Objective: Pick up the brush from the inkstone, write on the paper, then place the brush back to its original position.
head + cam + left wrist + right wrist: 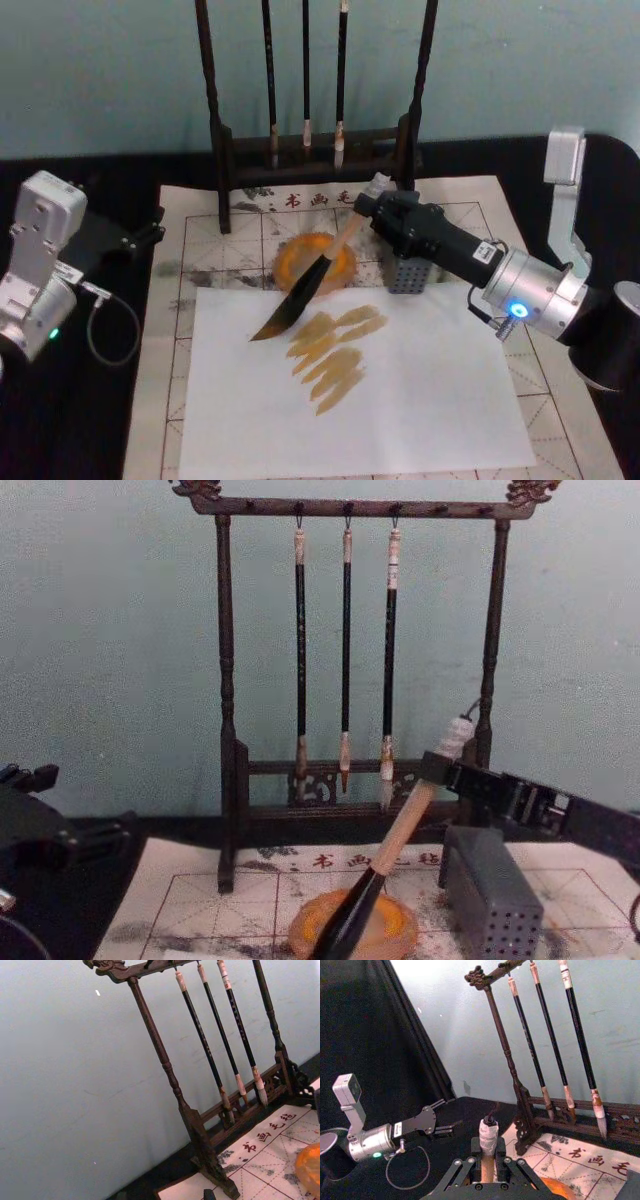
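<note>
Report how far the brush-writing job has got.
Done: the brush is picked up, and brown strokes mark the white sheet. In hand: the right gripper has its jaws shut on the handle, with the brush tilted across the inkstone and its tip at the sheet, left of the strokes. Left: setting the brush back on the inkstone. The left gripper sits parked at the left.

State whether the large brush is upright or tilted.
Tilted: the right gripper clamps the brush near its white end, and the handle slants down to the dark tip.

Brush [312,279] — slanted over inkstone [292,255], tip over paper [200,235]
</note>
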